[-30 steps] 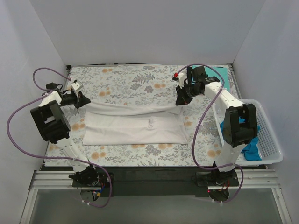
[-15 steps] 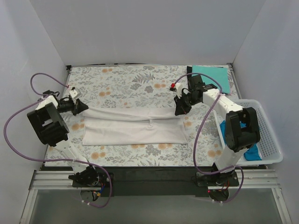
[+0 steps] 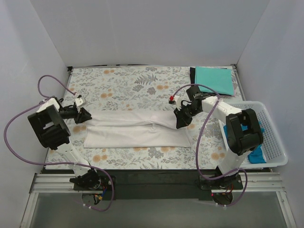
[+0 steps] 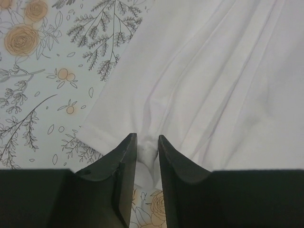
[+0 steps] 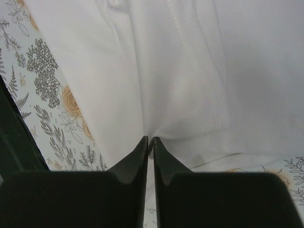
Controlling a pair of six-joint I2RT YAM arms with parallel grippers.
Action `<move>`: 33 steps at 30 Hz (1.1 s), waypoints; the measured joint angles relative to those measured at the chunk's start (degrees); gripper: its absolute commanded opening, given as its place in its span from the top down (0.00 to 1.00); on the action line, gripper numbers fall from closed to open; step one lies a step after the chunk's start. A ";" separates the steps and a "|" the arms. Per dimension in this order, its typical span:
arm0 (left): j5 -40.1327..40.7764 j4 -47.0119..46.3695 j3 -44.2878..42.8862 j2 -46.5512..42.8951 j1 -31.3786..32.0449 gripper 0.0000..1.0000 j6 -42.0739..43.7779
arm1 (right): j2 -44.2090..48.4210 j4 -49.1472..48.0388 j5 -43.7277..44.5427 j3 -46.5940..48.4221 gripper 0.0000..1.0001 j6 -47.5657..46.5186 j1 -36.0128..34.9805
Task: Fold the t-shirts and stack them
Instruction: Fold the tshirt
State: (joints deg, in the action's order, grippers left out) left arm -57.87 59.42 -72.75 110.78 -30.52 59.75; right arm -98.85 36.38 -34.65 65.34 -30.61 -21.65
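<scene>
Two pinches on white t-shirt (image 3: 137, 134): left end effector (image 4: 146, 139), right end effector (image 5: 150, 139).

White t-shirt (image 3: 137, 135) mid-table, L gripper (image 3: 87, 116) + R gripper (image 3: 180, 122) at its ends

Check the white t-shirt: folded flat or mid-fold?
The white t-shirt is mid-fold: left gripper and right gripper each pinch an end of its upper layer, stretched over the lower one.

Plain white t-shirt (image 3: 135, 134); pale table cloth (image 3: 123, 85) with grey leaves and orange blooms; teal t-shirt (image 3: 214, 80) over dark t-shirt (image 3: 192, 75); bright blue t-shirt (image 3: 257, 153) in white lattice basket (image 3: 274, 137); pale grey walls (image 3: 142, 33).
</scene>
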 measured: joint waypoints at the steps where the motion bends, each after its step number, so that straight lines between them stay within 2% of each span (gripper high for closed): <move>1: -0.48 1.77 -0.68 -0.35 0.20 0.72 0.61 | 0.00 0.20 -0.02 0.02 0.69 -0.37 -0.15; 4: -1.49 4.24 -1.79 -3.41 1.51 0.67 -0.35 | 0.02 2.12 -0.17 0.72 0.49 -1.31 -0.07; 5: -1.79 4.39 -1.84 -5.20 2.78 0.66 -1.62 | 0.02 2.93 -0.44 1.31 0.46 -1.36 0.28; 9: -1.92 -1.77 -1.42 -14.16 13.27 0.64 -15.34 | 0.02 5.22 -2.49 4.94 0.44 -0.66 3.32; 14: 1.38 -19.91 0.94 -19.71 32.28 0.61 -44.19 | -0.87 5.53 -4.44 9.49 0.47 3.58 8.81; 17: 5.73 -26.69 -0.39 -16.22 41.97 0.61 -59.93 | -2.54 4.98 -5.11 9.90 0.48 6.78 9.27; 21: 11.17 -31.28 -4.90 -6.54 50.36 0.61 -75.93 | -4.55 3.93 -5.75 9.88 0.48 10.32 8.44; 26: 15.89 -32.48 -6.51 2.49 54.42 0.60 -86.88 | -5.31 2.05 -5.60 9.46 0.47 13.18 7.02; 33: 19.19 -32.02 -8.24 6.16 56.28 0.59 -92.74 | -8.22 0.96 -3.91 7.43 0.48 14.25 5.38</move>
State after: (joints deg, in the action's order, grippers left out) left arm -38.68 27.40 -80.99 116.95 25.76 -32.99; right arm -107.07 37.34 -38.57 72.77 -16.36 -16.27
